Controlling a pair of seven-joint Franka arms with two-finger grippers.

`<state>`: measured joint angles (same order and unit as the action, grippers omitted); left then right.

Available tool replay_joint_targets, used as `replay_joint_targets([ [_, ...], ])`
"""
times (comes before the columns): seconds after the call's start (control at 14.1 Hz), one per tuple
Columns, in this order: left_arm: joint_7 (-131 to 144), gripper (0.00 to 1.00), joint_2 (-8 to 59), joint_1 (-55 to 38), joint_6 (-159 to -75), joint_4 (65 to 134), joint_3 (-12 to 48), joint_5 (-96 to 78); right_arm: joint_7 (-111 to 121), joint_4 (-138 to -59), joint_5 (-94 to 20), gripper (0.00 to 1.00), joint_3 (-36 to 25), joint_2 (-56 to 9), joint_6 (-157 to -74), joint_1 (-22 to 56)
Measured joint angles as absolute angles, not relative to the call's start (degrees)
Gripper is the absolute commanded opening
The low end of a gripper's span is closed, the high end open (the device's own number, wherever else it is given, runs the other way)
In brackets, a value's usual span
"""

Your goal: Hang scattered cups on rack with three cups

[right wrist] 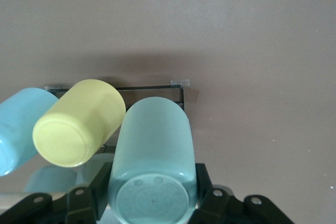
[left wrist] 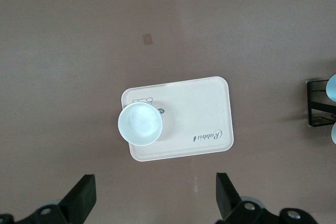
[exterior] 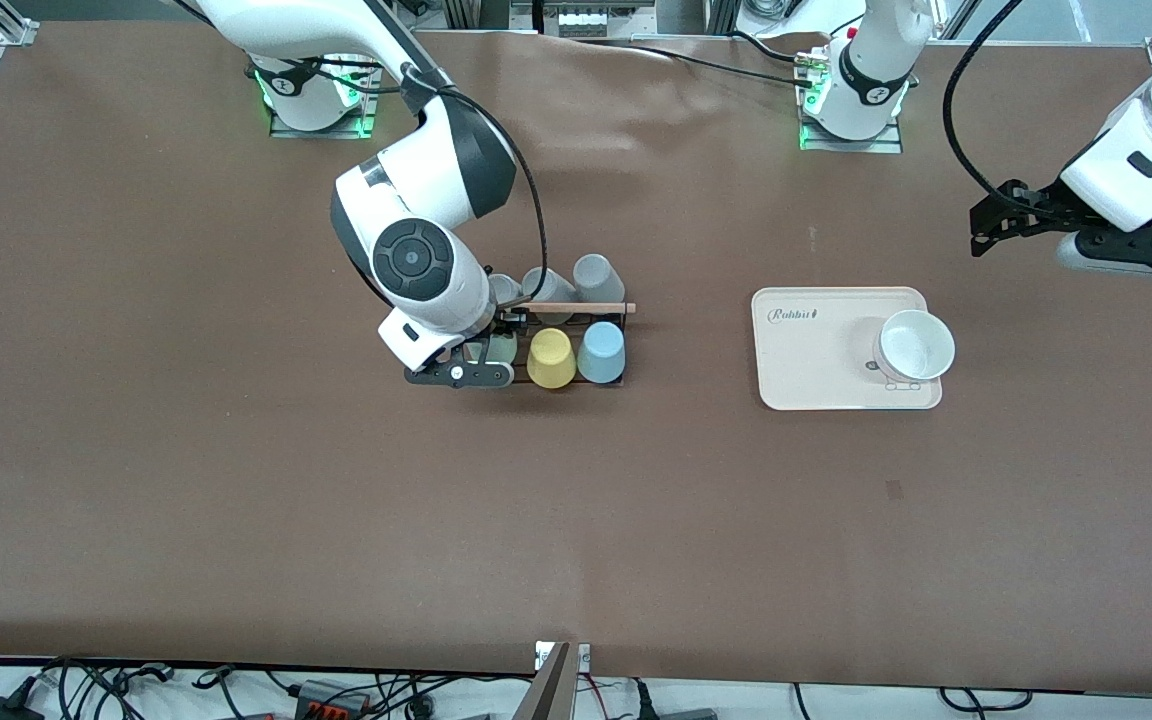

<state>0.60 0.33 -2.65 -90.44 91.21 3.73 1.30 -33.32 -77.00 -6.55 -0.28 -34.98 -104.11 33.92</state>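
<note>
The black wire rack (exterior: 576,308) with its wooden rod stands mid-table. On its row nearer the front camera sit a light blue cup (exterior: 601,352), a yellow cup (exterior: 550,358) and a pale mint green cup (exterior: 499,348). My right gripper (exterior: 476,368) is at the rack's end toward the right arm and is shut on the mint green cup (right wrist: 152,150). That cup lies beside the yellow cup (right wrist: 79,124) over the rack's edge (right wrist: 152,87). The light blue cup (right wrist: 18,124) also shows there. I cannot tell whether the mint cup sits on a peg. My left gripper (exterior: 1086,240) waits open and empty (left wrist: 155,198) above the table.
Three grey cups (exterior: 597,278) hang on the rack's row farther from the front camera. A cream tray (exterior: 806,370) with a white bowl (exterior: 916,345) lies toward the left arm's end. They also show in the left wrist view, tray (left wrist: 199,114) and bowl (left wrist: 139,124).
</note>
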Motion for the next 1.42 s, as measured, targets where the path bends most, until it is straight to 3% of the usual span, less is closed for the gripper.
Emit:
replay_joint_targets([
  [0.57,0.6,1.00,0.3,-2.7,-90.4,91.2,3.7,1.3,-33.4,-77.0,-6.4,0.31,-0.4,-38.9,-106.6,34.0],
  [0.71,0.6,1.00,0.3,-2.7,-90.4,91.2,3.7,1.3,-33.4,-76.9,-6.4,1.00,-0.4,-39.2,-106.8,34.1],
  [1.14,0.6,1.00,0.3,-2.7,-90.4,91.2,3.8,1.3,-33.4,-73.9,-6.4,1.00,-1.0,-39.2,-106.3,33.9],
  [1.42,0.6,1.00,0.3,-2.7,-90.4,91.2,3.8,1.3,-32.4,-68.5,-6.2,1.00,-1.9,-36.2,-100.9,30.4],
])
